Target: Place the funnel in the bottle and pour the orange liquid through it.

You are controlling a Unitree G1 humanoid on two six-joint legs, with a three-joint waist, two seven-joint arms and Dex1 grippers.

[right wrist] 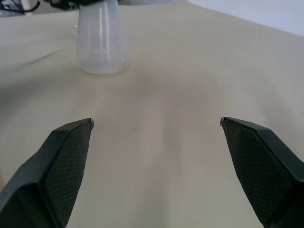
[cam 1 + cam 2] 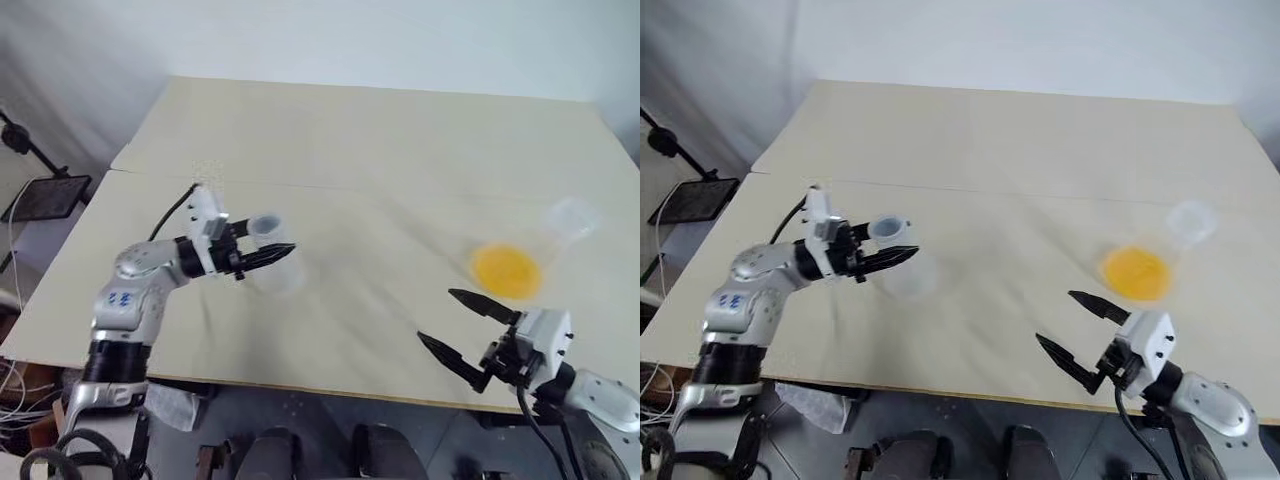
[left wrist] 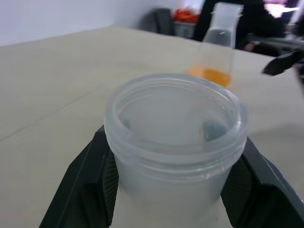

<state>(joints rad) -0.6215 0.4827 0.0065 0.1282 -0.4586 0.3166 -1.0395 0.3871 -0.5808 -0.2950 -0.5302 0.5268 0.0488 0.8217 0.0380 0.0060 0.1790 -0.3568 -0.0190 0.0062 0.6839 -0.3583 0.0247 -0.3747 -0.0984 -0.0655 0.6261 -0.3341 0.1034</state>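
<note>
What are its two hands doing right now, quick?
Left hand: closed around the neck of the bottle, which stands on the table.
Right hand: wide open, holding nothing.

Pale beige table [image 2: 380, 140], its top crossed from side to side by a thin straight seam [image 2: 330, 187] that divides a far panel from a near panel; a larger clear conical flask [image 2: 570, 218] stands on the near panel towards the right edge. Beside the table's left edge, a black stand [image 2: 20, 140] carrying a flat dark tray [image 2: 48, 195], with loose cables [image 2: 15, 385] on the floor nearer the front corner. Below the table's front edge, a crumpled pale sheet [image 2: 178, 406] lying on the grey floor [image 2: 330, 415].
</note>
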